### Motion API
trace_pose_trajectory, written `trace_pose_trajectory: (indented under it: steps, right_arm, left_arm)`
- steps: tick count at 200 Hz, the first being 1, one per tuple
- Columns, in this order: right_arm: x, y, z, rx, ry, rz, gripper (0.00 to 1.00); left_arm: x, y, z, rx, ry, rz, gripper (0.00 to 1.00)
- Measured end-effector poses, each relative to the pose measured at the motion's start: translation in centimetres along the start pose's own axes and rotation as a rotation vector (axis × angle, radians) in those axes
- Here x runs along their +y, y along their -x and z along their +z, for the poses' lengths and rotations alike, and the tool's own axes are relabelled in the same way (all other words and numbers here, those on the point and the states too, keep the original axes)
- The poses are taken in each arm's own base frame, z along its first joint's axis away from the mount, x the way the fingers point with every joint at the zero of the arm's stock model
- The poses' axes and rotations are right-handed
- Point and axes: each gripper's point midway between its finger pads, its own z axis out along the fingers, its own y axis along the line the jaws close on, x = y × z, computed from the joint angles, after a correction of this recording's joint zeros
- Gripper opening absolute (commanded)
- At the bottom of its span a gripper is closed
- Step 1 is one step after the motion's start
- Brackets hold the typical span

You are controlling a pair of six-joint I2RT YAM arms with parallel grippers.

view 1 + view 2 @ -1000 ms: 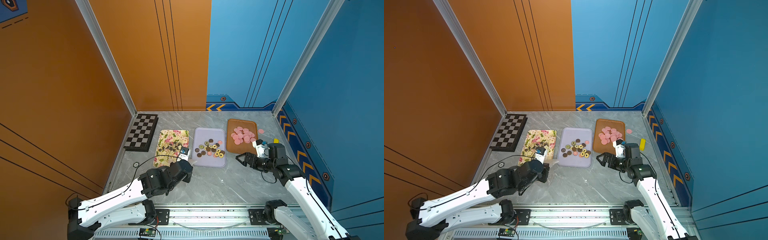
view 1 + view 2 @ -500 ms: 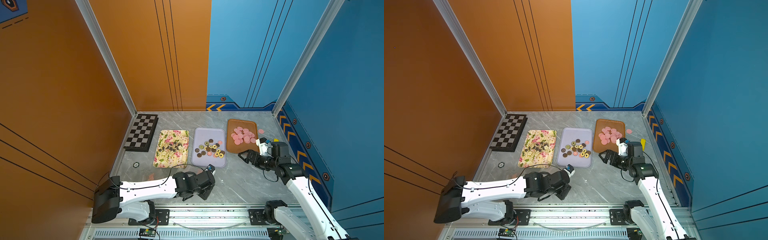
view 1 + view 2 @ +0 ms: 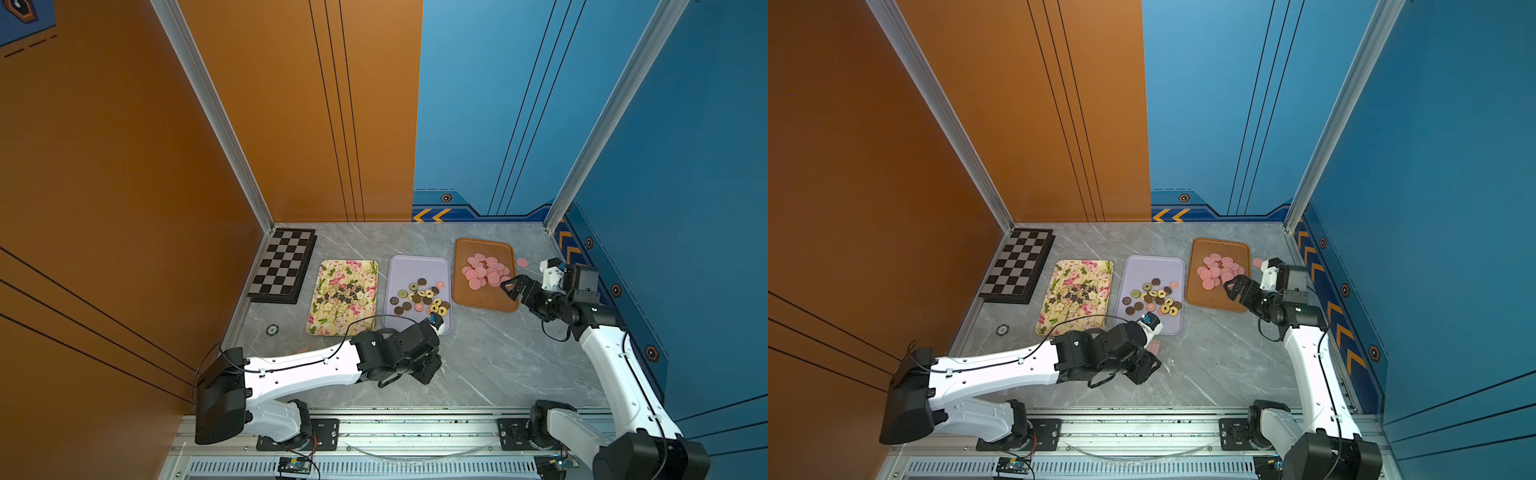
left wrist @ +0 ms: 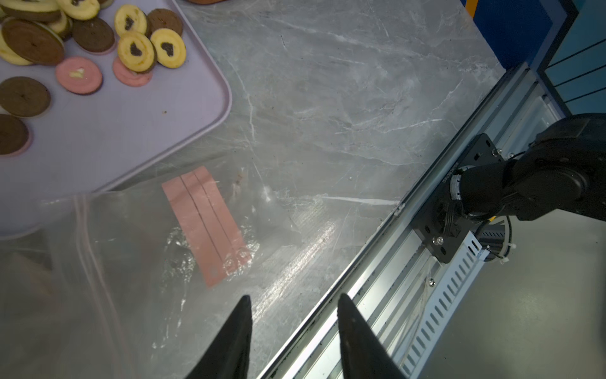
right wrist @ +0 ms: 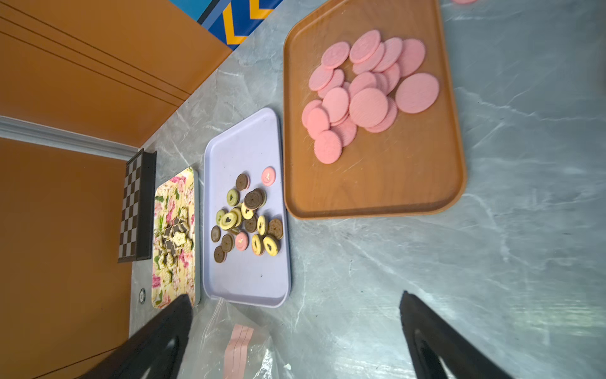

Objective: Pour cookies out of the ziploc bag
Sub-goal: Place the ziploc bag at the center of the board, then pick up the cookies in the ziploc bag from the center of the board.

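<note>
While the bag [image 4: 141,262] lies on the table [image 4: 328,98] against the lavender tray [image 4: 131,131], the left gripper [image 4: 294,303] hangs over its edge with fingers [image 4: 236,328] parted, gripping nothing. The right gripper [image 5: 294,295] stands wide open above the brown tray's [image 5: 377,183] edge. The cookies [image 5: 252,200] lie on 3 trays: stars on the floral tray [image 3: 368,269], mixed rounds on the lavender, pink discs on the brown.
</note>
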Motion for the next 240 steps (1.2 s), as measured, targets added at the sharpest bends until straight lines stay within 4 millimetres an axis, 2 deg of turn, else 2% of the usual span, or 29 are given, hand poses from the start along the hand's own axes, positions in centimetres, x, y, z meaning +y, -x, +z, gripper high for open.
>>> trace_pose_trajectory:
  steps: [20,42,49,61,68,73,81,93,109,125,135,155,175,198,215,240]
  right_arm:
    - [-1.5,1.4,0.0,-0.037,-0.061,0.025,1.0]
    - [-3.0,3.6,1.2,-0.047,-0.145,0.043,1.0]
    - [-3.6,4.6,1.9,-0.044,-0.177,0.047,1.0]
    - [-4.7,6.4,3.3,-0.04,-0.235,0.051,1.0]
    - [-5.5,7.5,4.4,-0.037,-0.274,0.052,1.0]
    - [-6.0,8.2,5.1,-0.033,-0.299,0.05,1.0]
    - [-6.9,9.3,6.3,-0.029,-0.342,0.041,1.0]
    - [-8.2,10.8,8.2,-0.021,-0.419,0.018,0.99]
    - [-9.3,13.3,10.6,-0.022,-0.497,-0.028,0.97]
    - [-10.3,15.5,13.2,-0.012,-0.547,-0.065,0.9]
    - [-11.0,17.0,14.6,-0.011,-0.571,-0.075,0.88]
    - [-12.7,18.9,17.3,-0.001,-0.601,-0.088,0.78]
    - [-14.8,19.1,19.1,0.045,-0.624,-0.084,0.77]
    - [-16.8,18.2,20.4,0.109,-0.643,-0.068,0.77]
    - [-17.7,17.4,20.7,0.148,-0.655,-0.061,0.8]
    - [-18.1,16.7,21.1,0.186,-0.647,-0.054,0.81]
  left_arm:
    - [-0.1,2.1,-0.7,-0.031,-0.018,0.01,0.48]
    - [0.1,7.1,-2.5,-0.125,-0.05,0.011,0.53]
    - [0.8,9.0,-3.0,-0.157,-0.054,0.0,0.58]
    - [2.7,12.4,-3.4,-0.197,-0.058,-0.029,0.79]
    - [3.9,14.2,-3.1,-0.212,-0.059,-0.04,0.85]
    - [4.6,15.4,-2.7,-0.219,-0.062,-0.044,0.94]
    - [6.1,16.9,-1.7,-0.22,-0.06,-0.051,1.0]
    - [7.7,18.1,0.2,-0.2,-0.065,-0.047,0.98]
    - [8.7,18.3,3.1,-0.149,-0.091,-0.035,0.98]
    - [9.1,17.5,5.2,-0.096,-0.123,-0.023,0.98]
    - [9.2,16.9,6.0,-0.068,-0.137,-0.016,0.98]
    - [8.8,16.3,6.5,-0.044,-0.16,-0.009,0.98]
    - [8.2,16.1,6.6,-0.04,-0.171,0.006,0.98]
    - [7.0,14.8,7.3,-0.015,-0.182,0.017,0.98]
    - [6.3,13.5,7.9,0.005,-0.188,0.014,0.98]
    - [5.8,12.2,8.6,0.028,-0.19,-0.004,0.98]
